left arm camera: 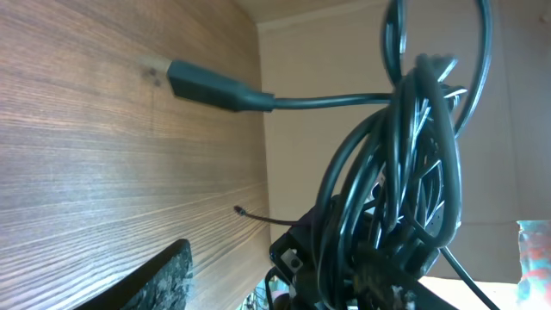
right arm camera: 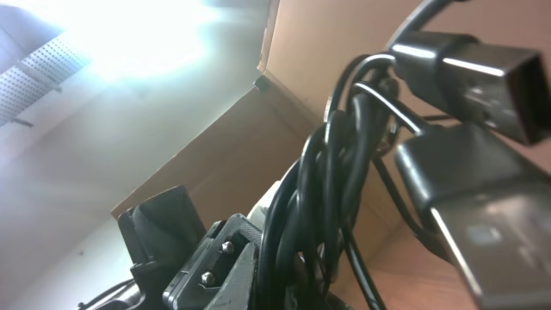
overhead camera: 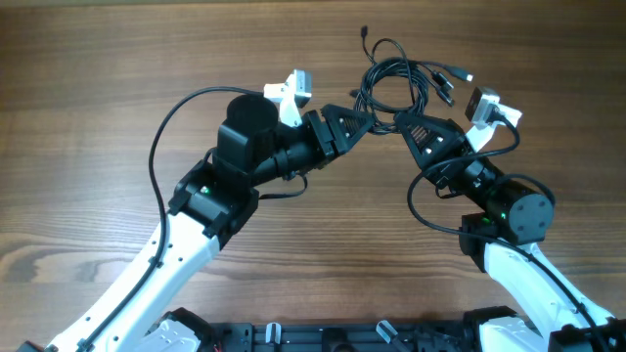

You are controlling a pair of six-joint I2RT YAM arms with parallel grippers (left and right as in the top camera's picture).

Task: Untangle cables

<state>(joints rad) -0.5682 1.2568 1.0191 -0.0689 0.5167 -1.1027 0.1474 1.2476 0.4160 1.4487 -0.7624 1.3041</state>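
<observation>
The cables [overhead camera: 396, 83] are a looped bundle of thin black cords at the far middle of the table, with plugs sticking out to the right [overhead camera: 458, 78] and top [overhead camera: 364, 31]. My right gripper [overhead camera: 403, 122] is shut on the bundle's lower edge; in the right wrist view the cords [right arm camera: 318, 198] run through the jaws [right arm camera: 301, 275]. My left gripper [overhead camera: 370, 119] meets the bundle from the left. In the left wrist view one finger [left arm camera: 164, 280] stands well left of the hanging cables [left arm camera: 396, 181] and the other finger is hidden behind them. A plug [left arm camera: 211, 86] sticks out.
The wooden table [overhead camera: 117, 68] stretches to both sides. Thicker black wires loop from each arm's white camera unit, on the left [overhead camera: 156, 147] and on the right [overhead camera: 430, 210]. The arm bases sit at the near edge.
</observation>
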